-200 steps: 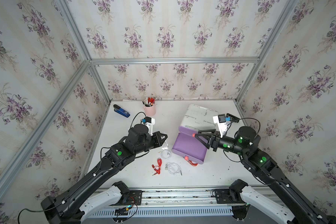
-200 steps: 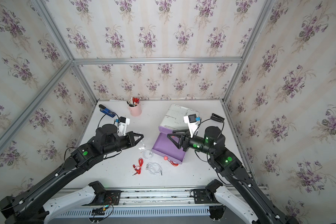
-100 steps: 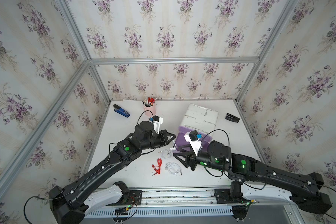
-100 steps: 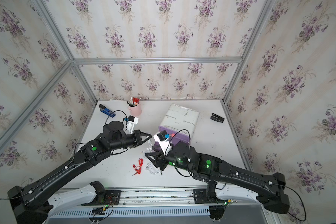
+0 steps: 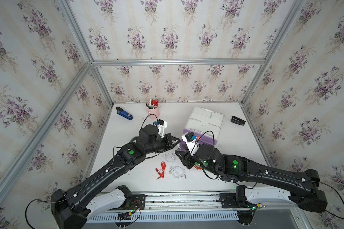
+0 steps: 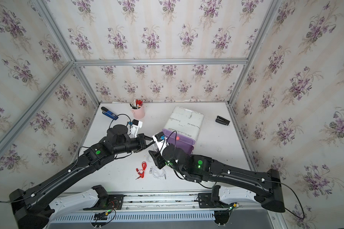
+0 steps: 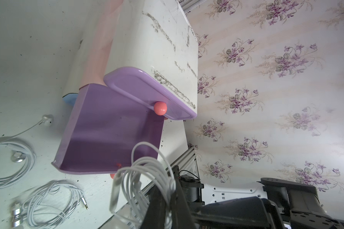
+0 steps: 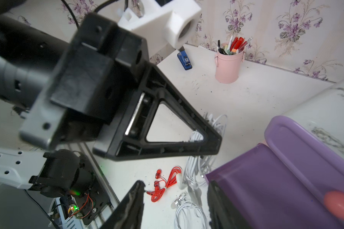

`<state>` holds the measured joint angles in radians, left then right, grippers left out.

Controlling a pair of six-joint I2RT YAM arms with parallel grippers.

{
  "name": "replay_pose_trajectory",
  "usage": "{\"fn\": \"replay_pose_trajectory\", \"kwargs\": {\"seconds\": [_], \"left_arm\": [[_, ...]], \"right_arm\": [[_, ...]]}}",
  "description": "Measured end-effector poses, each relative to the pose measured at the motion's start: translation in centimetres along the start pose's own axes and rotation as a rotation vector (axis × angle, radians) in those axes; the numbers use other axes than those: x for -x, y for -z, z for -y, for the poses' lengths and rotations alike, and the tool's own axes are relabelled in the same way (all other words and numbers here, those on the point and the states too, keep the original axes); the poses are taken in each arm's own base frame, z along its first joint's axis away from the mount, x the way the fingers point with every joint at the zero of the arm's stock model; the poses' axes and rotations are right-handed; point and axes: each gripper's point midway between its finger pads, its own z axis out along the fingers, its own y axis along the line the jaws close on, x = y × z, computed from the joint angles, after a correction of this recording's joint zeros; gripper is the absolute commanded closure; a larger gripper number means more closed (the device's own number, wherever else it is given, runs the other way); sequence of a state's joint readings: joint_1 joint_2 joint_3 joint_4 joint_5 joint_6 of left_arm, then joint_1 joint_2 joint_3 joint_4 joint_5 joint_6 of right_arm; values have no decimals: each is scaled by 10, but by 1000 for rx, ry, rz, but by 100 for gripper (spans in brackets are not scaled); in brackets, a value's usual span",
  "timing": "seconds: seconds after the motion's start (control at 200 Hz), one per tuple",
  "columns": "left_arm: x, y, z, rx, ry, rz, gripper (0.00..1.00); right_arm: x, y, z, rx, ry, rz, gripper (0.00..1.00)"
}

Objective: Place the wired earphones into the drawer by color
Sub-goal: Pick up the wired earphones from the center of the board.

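The left tool (image 5: 176,141) is clamped on a coiled white earphone cord (image 7: 145,174) near the open purple plastic drawer (image 7: 107,126); the right tool (image 8: 176,184) stands apart.

Nothing legible anywhere. On top of the blue stapler (image 8: 184,61) at the far left of the table (image 5: 236,150), a small pale label (image 8: 186,58) with dark marks, too small and blurred to read in the right wrist view, only a pale fleck in both top views. Across the white drawer cabinet (image 5: 206,119), far and right of centre, dark scuff lines rather than letters. On the left arm (image 5: 107,170), a plain round green dot (image 5: 131,152); on the right arm (image 5: 266,174), a second green dot (image 5: 235,162), equally bare of characters.
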<state>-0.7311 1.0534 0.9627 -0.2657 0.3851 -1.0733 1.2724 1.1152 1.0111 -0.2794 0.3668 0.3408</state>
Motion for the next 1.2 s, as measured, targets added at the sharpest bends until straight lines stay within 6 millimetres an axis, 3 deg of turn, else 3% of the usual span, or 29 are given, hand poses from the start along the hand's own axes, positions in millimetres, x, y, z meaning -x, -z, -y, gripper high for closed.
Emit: {"fn": "replay_pose_trajectory", "kwargs": {"seconds": [0.225, 0.53, 1.039, 1.199], "left_arm": [[-1, 0, -1, -1, 1, 0, 96], [-1, 0, 0, -9, 7, 3, 96], [1, -4, -5, 7, 33, 18, 95], [3, -3, -3, -8, 32, 30, 86]], "right_arm": [[-3, -11, 17, -51, -12, -17, 51], [-8, -25, 17, -43, -21, -50, 57], [-11, -34, 16, -21, -57, -62, 100], [-7, -32, 18, -17, -69, -53, 100]]}}
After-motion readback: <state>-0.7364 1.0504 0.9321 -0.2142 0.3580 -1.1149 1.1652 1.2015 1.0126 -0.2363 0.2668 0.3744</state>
